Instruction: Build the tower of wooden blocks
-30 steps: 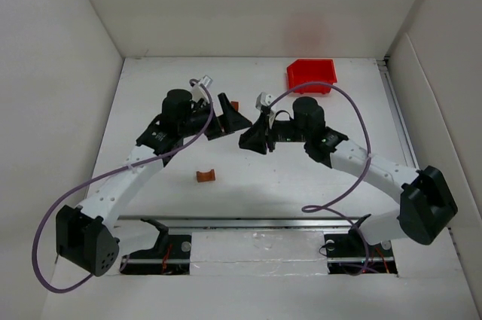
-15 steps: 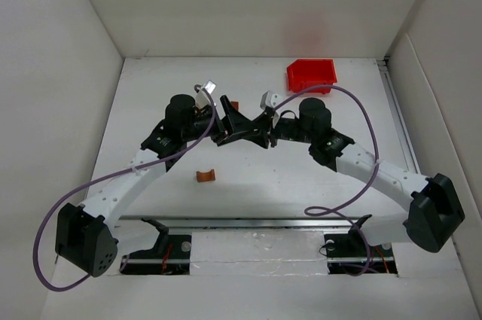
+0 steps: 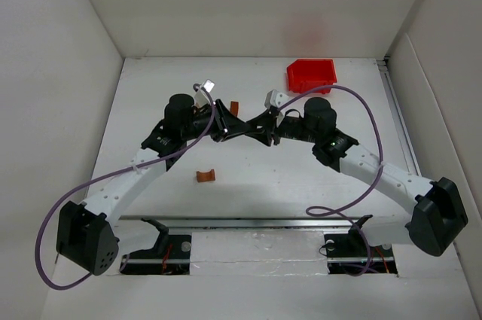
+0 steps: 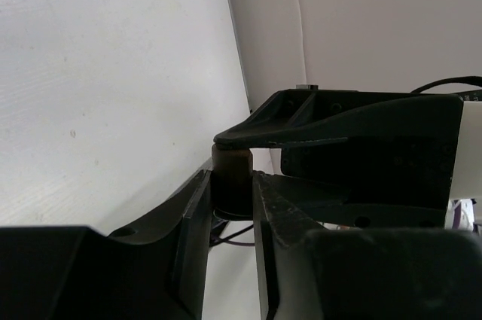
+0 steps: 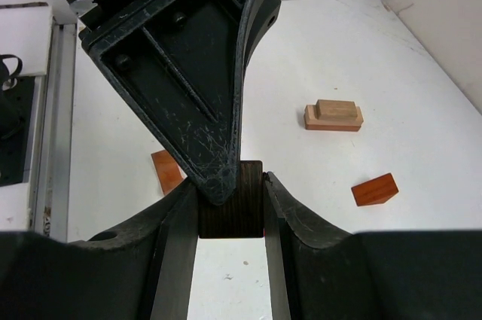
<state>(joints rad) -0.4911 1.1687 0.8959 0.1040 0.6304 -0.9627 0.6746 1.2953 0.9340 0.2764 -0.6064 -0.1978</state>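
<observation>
The dark block [image 5: 241, 216] is gripped by left fingers [image 4: 192, 237] and right fingers [image 5: 177, 245] together; the tower [image 5: 334, 115] is seen from the right wrist only.

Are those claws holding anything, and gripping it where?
Both share one dark brown block: the left gripper and right gripper each pinch its opposite side faces.

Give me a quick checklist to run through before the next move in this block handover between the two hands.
1. Dark cube between the right hand fingers: ok, both touch it.
2. Left hand on the cube too: ok, it sits between its fingers.
3. Safe for one hand to let go: cannot tell, grip firmness is not visible.
4. Tower upright and free on top: ok.
5. Loose reddish block apart from the tower: ok.
</observation>
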